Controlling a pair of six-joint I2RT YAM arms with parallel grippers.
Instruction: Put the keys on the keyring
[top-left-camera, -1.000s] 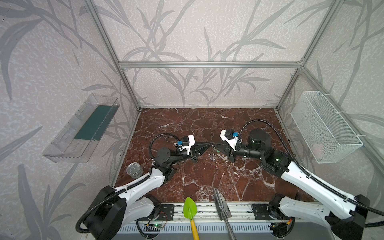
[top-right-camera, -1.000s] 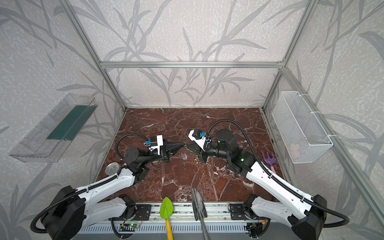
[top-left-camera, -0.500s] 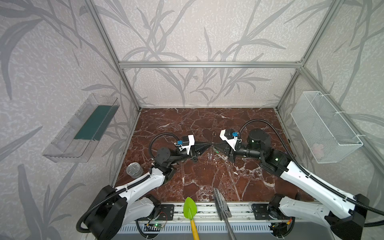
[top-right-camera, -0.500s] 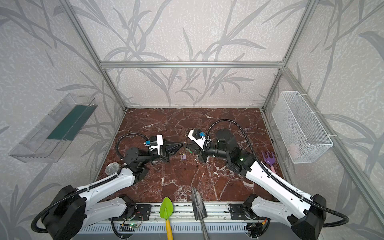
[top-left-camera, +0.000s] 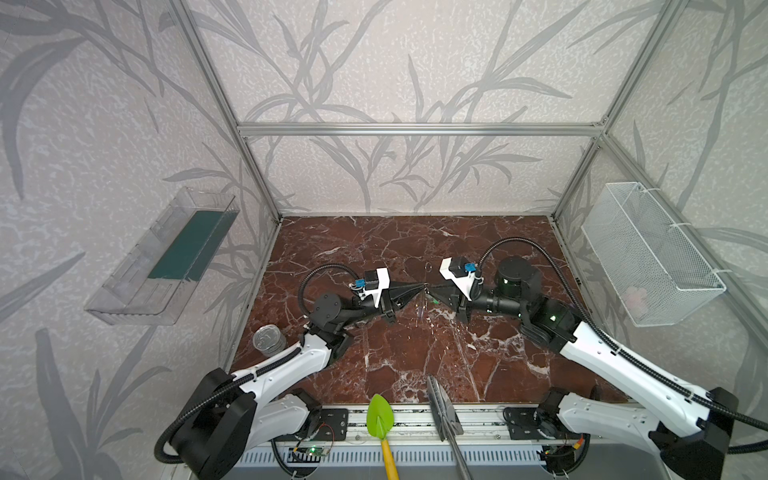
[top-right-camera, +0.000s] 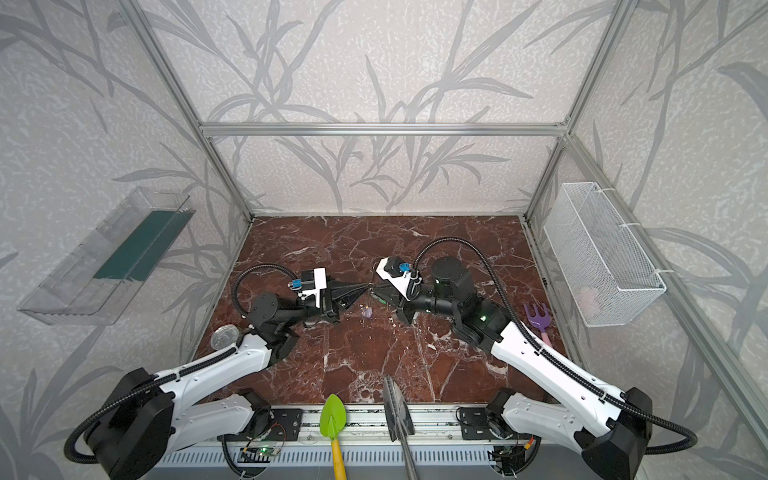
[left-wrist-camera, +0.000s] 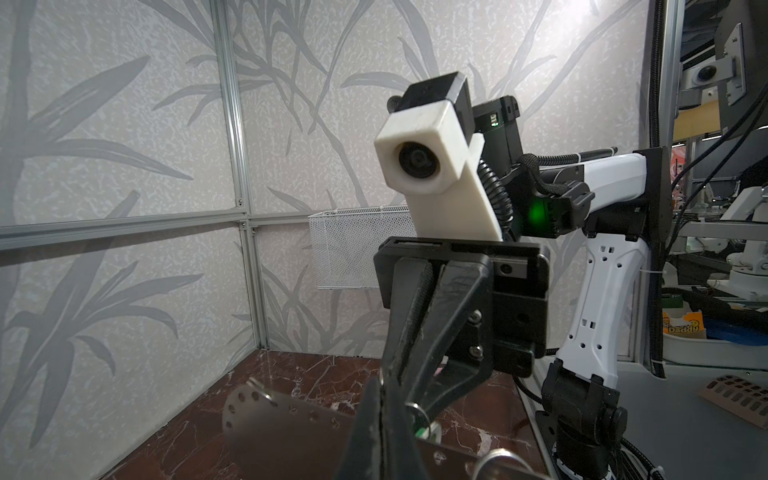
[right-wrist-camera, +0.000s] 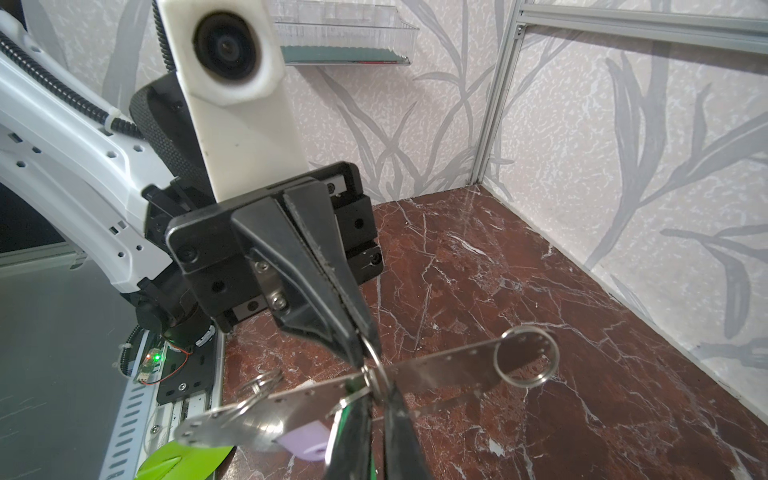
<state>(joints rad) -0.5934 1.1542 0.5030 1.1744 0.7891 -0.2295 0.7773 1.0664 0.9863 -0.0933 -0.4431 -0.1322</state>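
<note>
Above the middle of the tabletop (top-left-camera: 395, 353), well clear of every edge, my two sets of jaws meet tip to tip. My left jaws are shut tight on the thin wire ring (right-wrist-camera: 376, 361) that threads through the keyring (right-wrist-camera: 449, 370), so the flat holed plate hangs in the air between us. My right jaws are pressed almost together, and they seem to pinch the green key (left-wrist-camera: 423, 432) right at that ring. The lilac key (top-right-camera: 367, 311) dangles just under the plate, apparently already hung from it, though I cannot tell from which ring.

I judge that I am mid-threading, working the green key's hole onto the split ring while my left side holds it steady. Next I need a small, careful turn of the right wrist to walk the key round the coil, with no slackening on the left.

Both top views show only where we meet, and the ring and green key there are mere specks. My right wrist view shows the ring crossing the plate, a second loose ring (right-wrist-camera: 525, 357) at the plate's far end and the lilac head. My left wrist view also gives the green glint at my right tips.
</note>
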